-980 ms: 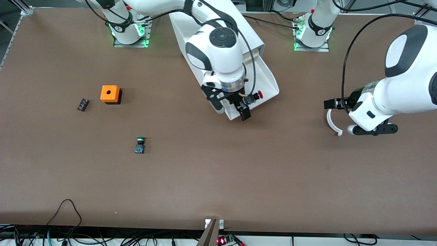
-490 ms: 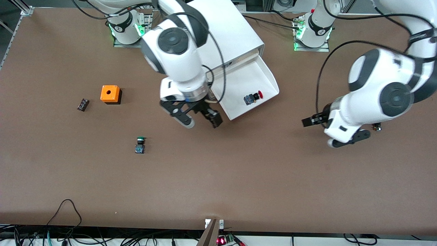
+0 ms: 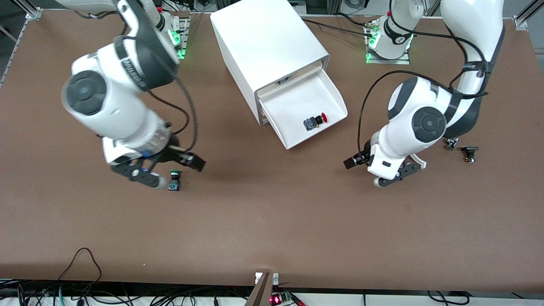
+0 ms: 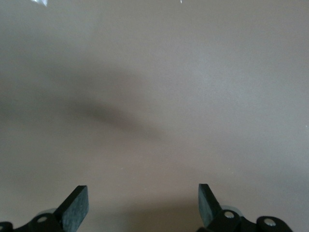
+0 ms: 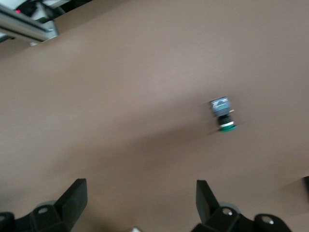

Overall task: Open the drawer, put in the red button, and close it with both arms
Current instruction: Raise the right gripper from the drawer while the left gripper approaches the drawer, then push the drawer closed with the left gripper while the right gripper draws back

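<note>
The white cabinet (image 3: 267,42) stands near the arms' bases in the middle of the table. Its drawer (image 3: 293,102) is pulled out. The red button (image 3: 315,120) lies on its side in the drawer, near the front rim. My right gripper (image 3: 170,170) is open and empty over the table, just above the green-capped button (image 3: 174,181). That button also shows in the right wrist view (image 5: 223,116), ahead of the open right gripper (image 5: 140,203). My left gripper (image 3: 373,171) is open and empty over bare table, beside the drawer toward the left arm's end. The left wrist view shows the open left gripper (image 4: 142,203) over bare table.
Two small dark parts (image 3: 451,144) (image 3: 469,152) lie near the left arm's end of the table. A white curved piece (image 3: 418,159) shows partly under the left arm. The right arm covers the table area where the orange box stood.
My right gripper left the red button in the drawer and swung toward the right arm's end, over the green button. My left gripper moved toward the drawer.
</note>
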`<action>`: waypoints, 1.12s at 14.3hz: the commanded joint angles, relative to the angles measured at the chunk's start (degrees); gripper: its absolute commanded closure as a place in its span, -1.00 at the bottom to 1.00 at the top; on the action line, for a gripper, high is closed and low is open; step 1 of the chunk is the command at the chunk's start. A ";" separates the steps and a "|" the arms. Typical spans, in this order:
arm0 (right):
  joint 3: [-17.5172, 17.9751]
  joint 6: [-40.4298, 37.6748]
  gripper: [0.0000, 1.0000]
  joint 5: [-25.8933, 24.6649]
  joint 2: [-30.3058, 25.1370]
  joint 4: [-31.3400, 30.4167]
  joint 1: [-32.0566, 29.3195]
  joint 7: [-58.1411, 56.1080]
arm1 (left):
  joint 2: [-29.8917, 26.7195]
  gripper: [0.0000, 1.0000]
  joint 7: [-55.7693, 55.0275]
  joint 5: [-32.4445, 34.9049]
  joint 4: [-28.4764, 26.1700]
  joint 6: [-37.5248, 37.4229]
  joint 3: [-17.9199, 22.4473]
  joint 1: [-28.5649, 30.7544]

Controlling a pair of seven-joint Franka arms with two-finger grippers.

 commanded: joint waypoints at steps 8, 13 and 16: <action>-1.57 0.20 -1.00 1.07 -18.78 -23.17 -11.41 -27.05 | -1.80 -1.00 -19.44 10.37 -12.35 8.95 -1.27 -10.48; -3.85 0.20 -1.00 0.98 -27.22 -29.68 -11.14 -32.50 | -2.07 -1.00 -21.73 9.76 -13.59 8.25 -9.62 -9.78; -4.82 0.11 -1.00 0.72 -30.92 -32.32 -10.88 -33.57 | -1.89 -1.00 -21.82 8.62 -13.59 5.53 -12.70 -9.78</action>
